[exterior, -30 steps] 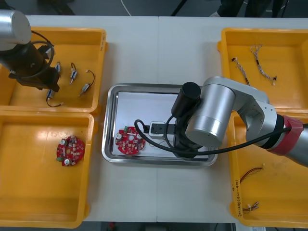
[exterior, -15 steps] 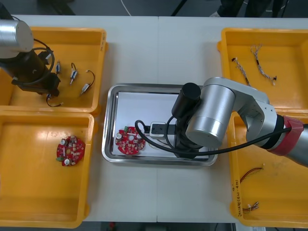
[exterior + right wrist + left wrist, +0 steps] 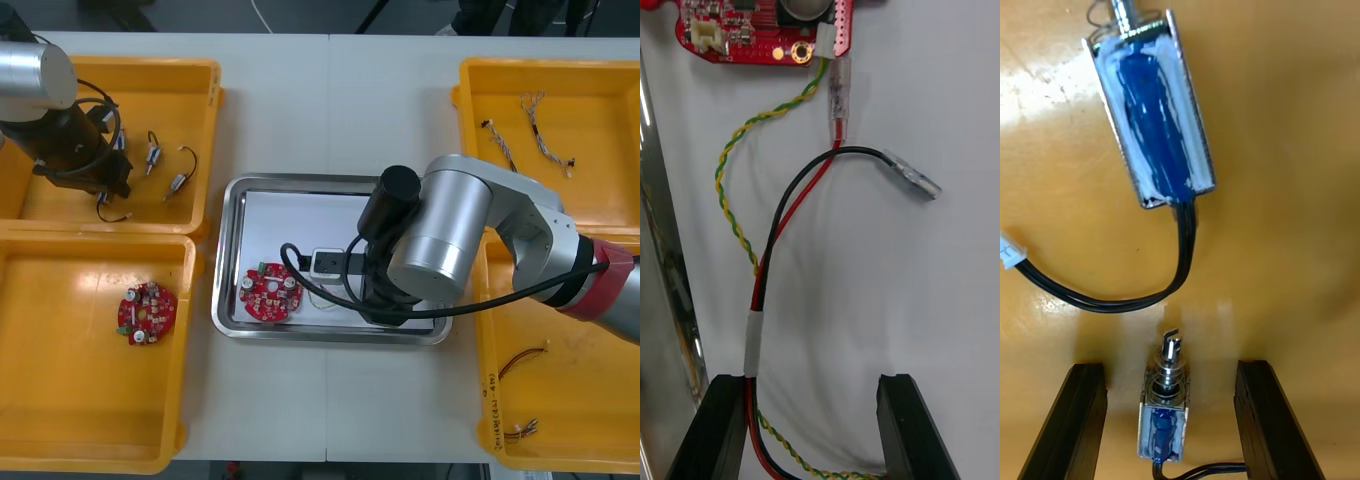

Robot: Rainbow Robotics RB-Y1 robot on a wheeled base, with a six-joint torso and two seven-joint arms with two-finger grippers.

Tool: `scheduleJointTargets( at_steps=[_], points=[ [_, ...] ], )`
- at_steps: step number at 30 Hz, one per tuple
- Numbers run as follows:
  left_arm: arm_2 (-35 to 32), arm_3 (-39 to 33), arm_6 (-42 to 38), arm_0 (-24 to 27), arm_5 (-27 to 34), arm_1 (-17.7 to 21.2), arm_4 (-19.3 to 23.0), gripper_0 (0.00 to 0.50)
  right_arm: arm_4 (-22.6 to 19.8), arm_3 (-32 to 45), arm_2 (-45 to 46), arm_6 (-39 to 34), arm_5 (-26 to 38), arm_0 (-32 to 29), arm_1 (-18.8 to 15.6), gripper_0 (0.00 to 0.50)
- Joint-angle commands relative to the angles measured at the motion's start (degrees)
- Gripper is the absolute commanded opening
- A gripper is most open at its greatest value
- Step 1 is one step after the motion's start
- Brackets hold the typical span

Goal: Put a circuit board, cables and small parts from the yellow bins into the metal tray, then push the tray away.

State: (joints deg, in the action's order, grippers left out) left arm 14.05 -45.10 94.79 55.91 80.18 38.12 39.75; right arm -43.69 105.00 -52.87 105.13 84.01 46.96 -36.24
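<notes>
My right gripper (image 3: 812,431) stands open low over the white floor of the metal tray (image 3: 229,250). A red and black cable (image 3: 782,247) with a yellow-green twisted strand (image 3: 734,217) lies loose on that floor, running out past the inner side of one finger (image 3: 715,427). It reaches the round red circuit board (image 3: 270,293) lying in the tray. My left gripper (image 3: 1169,427) hangs open in the far left yellow bin (image 3: 205,75), its fingers on either side of a small metal part (image 3: 1163,420). Another small metal part (image 3: 1154,127) with a black lead lies just beyond.
A second circuit board (image 3: 146,311) lies in the near left bin (image 3: 190,350). The far right bin (image 3: 470,80) holds twisted blue and white cables (image 3: 540,135); the near right bin (image 3: 487,400) holds red and yellow cables (image 3: 523,360). More small metal parts (image 3: 178,180) lie beside the left arm.
My right gripper has opened and let go of the cable, which now lies in the tray. The left arm has come down a little over its bin.
</notes>
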Motion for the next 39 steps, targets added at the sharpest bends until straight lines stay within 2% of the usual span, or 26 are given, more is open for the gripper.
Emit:
scheduleJointTargets(
  at_steps=[1,5,6,7,8,9,10,11,13,22,28,35,36,39],
  points=[
    [1.07,0.27,6.19,1.74,-0.99,-0.76,0.68,0.5,-0.08,1.87,4.09,0.96,1.07,-0.3,-0.41,0.5],
    [1.07,0.27,6.28,1.48,-1.17,-0.68,0.77,0.492,0.54,1.87,5.15,0.96,2.39,-0.38,0.12,0.5],
    [1.07,0.27,6.46,1.13,-1.61,-0.76,0.95,0.398,1.06,1.96,5.85,0.96,3.35,-0.3,0.47,0.5],
    [1.07,0.27,6.54,0.95,-1.87,-0.68,0.95,0.327,1.24,1.96,6.02,0.96,3.7,-0.3,0.65,0.5],
    [1.07,0.27,6.72,0.6,-2.4,-0.68,1.12,0.229,1.5,2.14,6.29,0.96,4.14,-0.3,0.82,0.5],
    [1.07,0.27,6.98,0.34,-2.84,-0.68,1.21,0.156,1.85,2.4,6.38,0.96,4.58,-0.38,0.91,0.5],
    [1.07,0.27,7.07,0.16,-3.02,-0.68,1.21,0.107,2.03,2.58,6.46,0.96,4.76,-0.3,0.91,0.5],
    [1.07,0.27,7.25,-0.19,-3.28,-0.68,1.21,0.016,2.29,3.02,6.46,0.96,5.11,-0.38,0.82,0.5],
    [1.07,0.27,7.69,-0.54,-3.37,-0.68,1.21,0.001,2.47,3.72,6.64,0.69,5.73,-0.3,0.91,0.5],
    [1.07,-0.25,8.3,-0.45,-2.49,-0.06,1.3,0.001,2.12,4.69,7.61,0.87,7.31,-0.3,0.91,0.5],
    [0.63,-5.09,8.39,-0.45,2.17,2.14,1.38,0.0,1.41,6.53,9.98,0.25,9.86,-0.38,0.91,0.5],
    [-0.25,-11.06,8.04,-0.45,6.92,4.33,1.56,0.0,1.24,10.14,16.22,-0.8,17.77,-1.35,2.23,0.5],
    [-0.87,-13.09,7.95,-0.45,7.88,4.77,1.56,0.0,1.24,11.28,19.38,-1.15,20.93,-2.05,2.76,0.5],
    [-1.57,-15.72,7.69,-0.45,8.59,5.3,1.56,0.0,1.24,12.95,23.69,-1.5,24.8,-3.28,2.93,0.5]
  ],
)
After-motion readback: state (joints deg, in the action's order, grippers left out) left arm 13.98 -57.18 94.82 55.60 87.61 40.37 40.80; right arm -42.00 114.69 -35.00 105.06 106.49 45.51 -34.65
